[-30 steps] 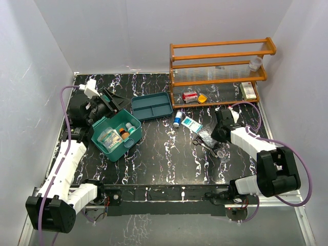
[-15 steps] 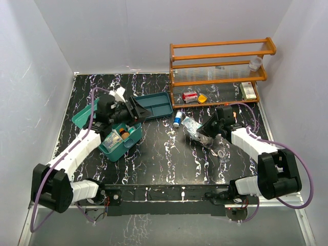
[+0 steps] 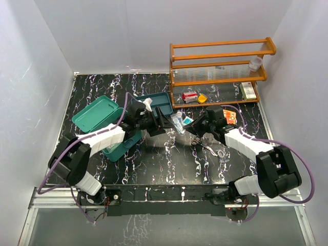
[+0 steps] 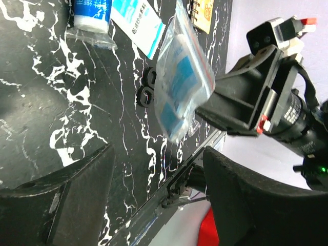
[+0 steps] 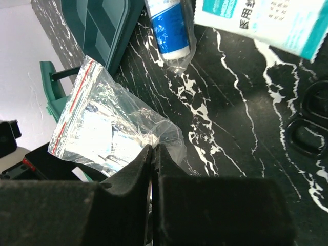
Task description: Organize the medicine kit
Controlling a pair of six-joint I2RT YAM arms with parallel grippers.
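The medicine kit (image 3: 121, 148) is a teal box at the left with its lid (image 3: 96, 113) swung open; my left arm hides most of its inside. My right gripper (image 5: 154, 149) is shut on a corner of a clear zip bag (image 5: 105, 128) with blue-and-white packets, held above the table at centre (image 3: 179, 122). My left gripper (image 3: 165, 124) has reached across from the kit and stands open just left of the bag, nothing between its fingers (image 4: 77, 197). In the left wrist view the bag (image 4: 182, 84) hangs ahead of the open jaws, apart from them.
A blue-and-white bottle (image 5: 169, 25), a white-and-teal packet (image 5: 266, 20) and black scissors (image 3: 205, 146) lie on the marble table. The darker divided tray (image 3: 159, 106) sits behind my left gripper. An orange wooden rack (image 3: 220, 72) holding small boxes stands at the back right.
My left arm swung from over the kit rightward to the table centre, jaws widening. My right gripper closed on the bag and carried it up and leftward.
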